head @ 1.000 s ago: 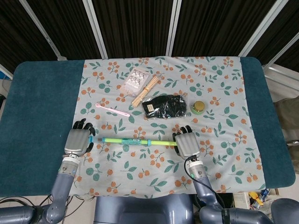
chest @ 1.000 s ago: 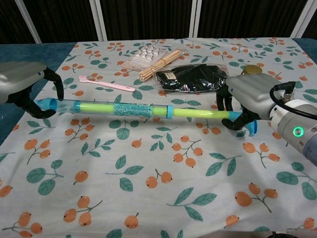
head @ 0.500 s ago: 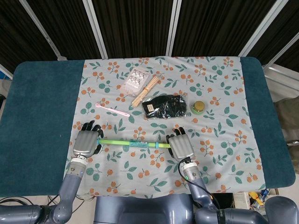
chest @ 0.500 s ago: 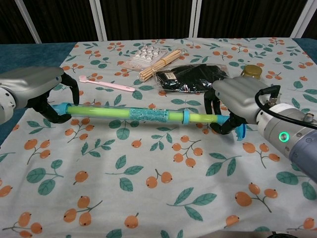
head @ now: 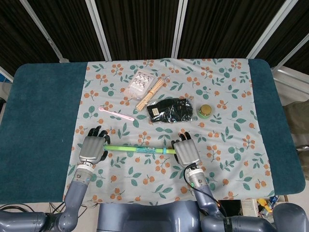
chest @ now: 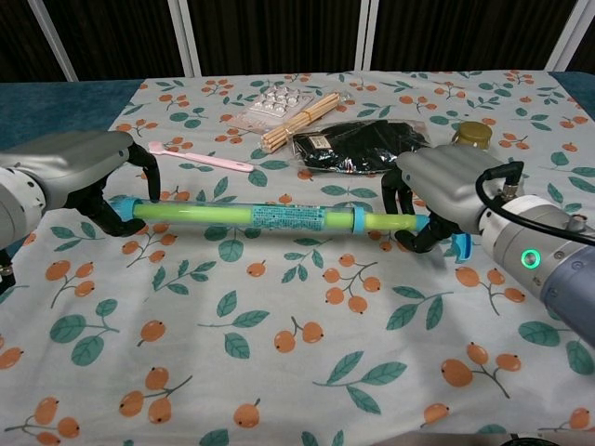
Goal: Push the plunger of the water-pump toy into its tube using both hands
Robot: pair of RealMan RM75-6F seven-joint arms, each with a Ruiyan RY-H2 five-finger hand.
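My hands are sitting closer together than a moment ago, and less of the green plunger point(chest: 390, 223) is showing past the tube's blue collar. My left hand point(chest: 79, 167) is curling around the near end of the clear plastic tube point(chest: 242, 216), and my right hand point(chest: 437, 190) is gripping the plunger's end. The toy is lying level just above the leaf-printed cloth point(chest: 279, 362) on the tabletop.

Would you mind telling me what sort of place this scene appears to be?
Probably a robot test bench: a blue padded table under a leaf-print cloth, dark slatted panels behind, and props such as a water-pump toy.
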